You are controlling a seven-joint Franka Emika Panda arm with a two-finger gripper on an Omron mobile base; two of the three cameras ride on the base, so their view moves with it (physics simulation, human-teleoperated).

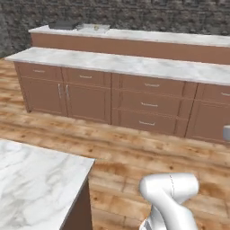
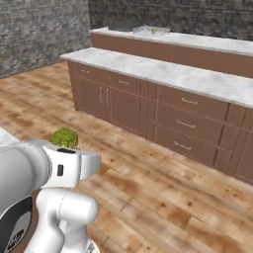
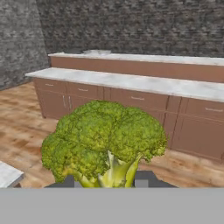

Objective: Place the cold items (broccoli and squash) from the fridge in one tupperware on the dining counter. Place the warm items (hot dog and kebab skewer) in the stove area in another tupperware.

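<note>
Beyond the claw, closed on the broccoli, stands the dining counter with the clear tupperware. Keep the grip firm until the floret is directly over it.

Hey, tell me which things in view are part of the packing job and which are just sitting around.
Part of the job:
- broccoli, held in the shut claw
- clear tupperware
- dark grey tupperware
- dining counter

Just around:
- island with drawers
- marble top at lower left
</note>
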